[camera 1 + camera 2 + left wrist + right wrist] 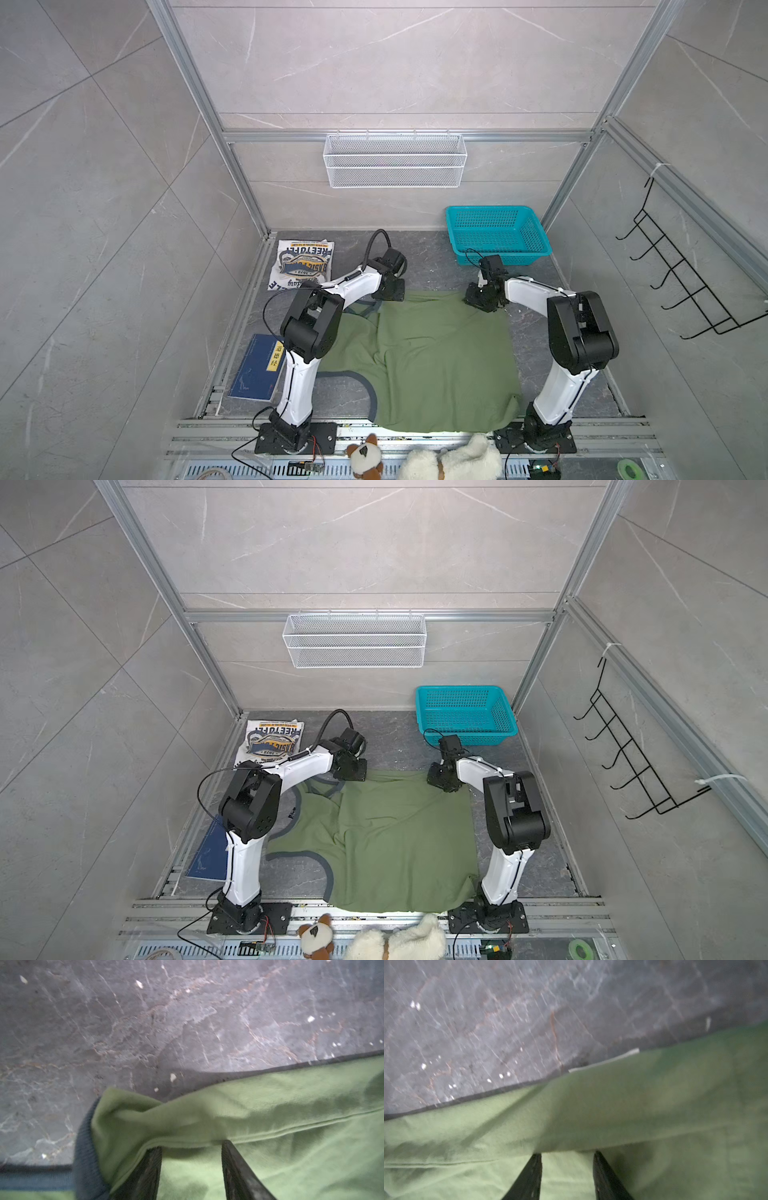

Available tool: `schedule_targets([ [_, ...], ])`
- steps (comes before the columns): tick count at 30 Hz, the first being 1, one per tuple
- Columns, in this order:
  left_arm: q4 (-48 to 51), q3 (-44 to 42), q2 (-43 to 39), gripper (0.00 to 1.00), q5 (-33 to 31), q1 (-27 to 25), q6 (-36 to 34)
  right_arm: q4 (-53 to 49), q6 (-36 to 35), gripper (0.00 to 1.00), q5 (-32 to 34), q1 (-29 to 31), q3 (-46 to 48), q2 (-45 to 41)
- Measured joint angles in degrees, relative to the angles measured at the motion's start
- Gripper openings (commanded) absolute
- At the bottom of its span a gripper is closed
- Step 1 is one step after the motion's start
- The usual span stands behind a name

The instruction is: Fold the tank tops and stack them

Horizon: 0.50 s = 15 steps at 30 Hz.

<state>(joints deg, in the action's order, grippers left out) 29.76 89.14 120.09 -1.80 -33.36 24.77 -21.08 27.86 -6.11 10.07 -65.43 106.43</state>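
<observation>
**Straddling the far hem of the green tank top (436, 353)**

A blue book (253, 374) lies leftmost. Its yellow label (276, 355), 道德经, shows in a top view; the left arm (249, 804) covers it otherwise. Behind, the folded white tank top (301, 262) reads "1973". The green one lies spread in the middle. The wrist views show the left gripper (191, 1145) and right gripper (566, 1153) fingers: spread, tips at the hem.

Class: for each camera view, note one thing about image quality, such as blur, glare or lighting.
Both top views: sharp, evenly lit, bright glare at the green tank top's near edge. Left wrist view: cloth motion-blurred, tabletop clearer. Right wrist view: everything smeared, tabletop veins streaked.
</observation>
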Motion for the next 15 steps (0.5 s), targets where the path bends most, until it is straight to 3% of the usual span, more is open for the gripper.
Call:
schedule_targets([
  [8,-3.26,1.38,3.15,0.51,-0.68,2.23,-2.12,0.24,-0.72,0.36,5.09,0.00,-8.26,4.76],
  [15,-2.91,6.14,6.49,0.53,-1.55,4.52,-3.93,-0.68,-2.21,0.37,9.99,-0.02,-12.70,7.13],
])
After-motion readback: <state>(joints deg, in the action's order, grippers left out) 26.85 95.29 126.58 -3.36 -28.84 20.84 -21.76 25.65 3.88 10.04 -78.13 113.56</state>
